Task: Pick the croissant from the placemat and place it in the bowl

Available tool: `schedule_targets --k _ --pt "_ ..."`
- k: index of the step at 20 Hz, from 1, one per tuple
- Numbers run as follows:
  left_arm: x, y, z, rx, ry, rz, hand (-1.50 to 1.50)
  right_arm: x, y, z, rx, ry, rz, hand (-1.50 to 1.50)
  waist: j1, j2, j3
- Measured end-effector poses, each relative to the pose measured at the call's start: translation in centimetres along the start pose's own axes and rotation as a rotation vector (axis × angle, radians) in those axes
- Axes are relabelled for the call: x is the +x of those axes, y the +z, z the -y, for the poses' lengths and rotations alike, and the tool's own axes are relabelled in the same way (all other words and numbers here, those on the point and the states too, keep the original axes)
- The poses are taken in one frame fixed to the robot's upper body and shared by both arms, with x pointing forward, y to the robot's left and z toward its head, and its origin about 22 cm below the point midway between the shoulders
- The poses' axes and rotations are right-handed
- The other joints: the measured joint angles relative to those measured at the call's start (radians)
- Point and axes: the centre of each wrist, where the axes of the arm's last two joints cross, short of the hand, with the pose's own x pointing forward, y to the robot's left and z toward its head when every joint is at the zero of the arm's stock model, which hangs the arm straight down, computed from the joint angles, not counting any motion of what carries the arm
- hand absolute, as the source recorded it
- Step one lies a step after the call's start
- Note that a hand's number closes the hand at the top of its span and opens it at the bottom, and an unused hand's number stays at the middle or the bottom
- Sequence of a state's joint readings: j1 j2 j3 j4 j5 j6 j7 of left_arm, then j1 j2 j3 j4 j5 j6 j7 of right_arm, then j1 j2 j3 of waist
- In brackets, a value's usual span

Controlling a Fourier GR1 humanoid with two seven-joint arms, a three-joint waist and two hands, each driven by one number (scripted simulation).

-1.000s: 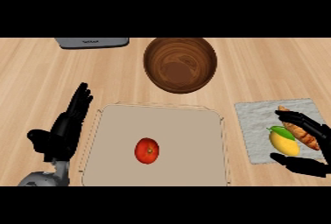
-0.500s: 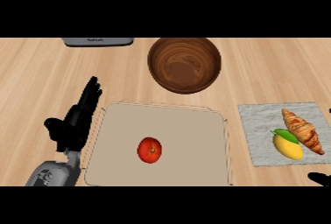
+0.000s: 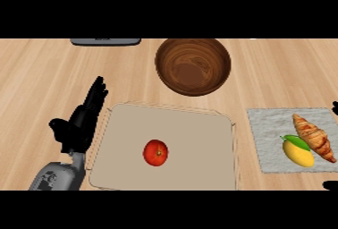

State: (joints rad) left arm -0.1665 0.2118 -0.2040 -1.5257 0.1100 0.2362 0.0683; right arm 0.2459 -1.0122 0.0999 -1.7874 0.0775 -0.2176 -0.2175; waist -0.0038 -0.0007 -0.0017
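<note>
One croissant (image 3: 313,137) on the placemat (image 3: 271,138), well apart from the open-fingered left hand (image 3: 80,120); right hand's state unclear.

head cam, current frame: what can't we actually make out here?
- Right hand: only dark tips at the head view's right edge; the rest is cut off, so its pose is unreadable.
- Grey object at the top: cut by the view's upper edge; identity unclear.
- Croissant and mango on the placemat: they touch and overlap.
- Left hand: fully visible, open, beside the tray.
</note>
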Motion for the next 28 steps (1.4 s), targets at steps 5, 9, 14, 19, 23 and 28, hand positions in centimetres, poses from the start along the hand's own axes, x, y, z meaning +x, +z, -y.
schedule_targets --k 5,9,14,19,23,28 --pt "-0.4 0.2 -0.1 -0.011 -0.003 0.001 0.00 -0.2 -0.6 -0.1 0.092 0.062 -0.122 -1.50 0.005 0.001 0.001" --pt "-0.7 0.5 0.0 -0.016 0.000 -0.004 0.00 -1.2 -0.5 -0.4 0.142 0.078 -0.163 -1.50 0.004 0.001 0.001" --pt "0.0 0.6 -0.3 -0.012 0.001 0.006 0.00 -3.1 -0.8 -0.8 0.174 0.061 -0.166 -1.50 0.004 0.000 0.002" --pt "0.2 0.3 -0.4 -0.009 0.002 0.000 0.00 -3.9 -0.1 -0.8 0.190 -0.007 -0.136 -1.50 0.000 0.000 0.002" --pt "-0.3 0.1 -0.1 -0.006 0.004 0.005 0.00 -4.4 0.0 -1.4 0.176 -0.062 -0.109 -1.50 0.000 0.000 0.002" --pt "-0.5 -0.4 -0.1 -0.005 -0.001 0.002 0.00 -5.3 0.1 -1.6 0.182 -0.119 -0.107 -1.50 0.000 0.000 0.002"
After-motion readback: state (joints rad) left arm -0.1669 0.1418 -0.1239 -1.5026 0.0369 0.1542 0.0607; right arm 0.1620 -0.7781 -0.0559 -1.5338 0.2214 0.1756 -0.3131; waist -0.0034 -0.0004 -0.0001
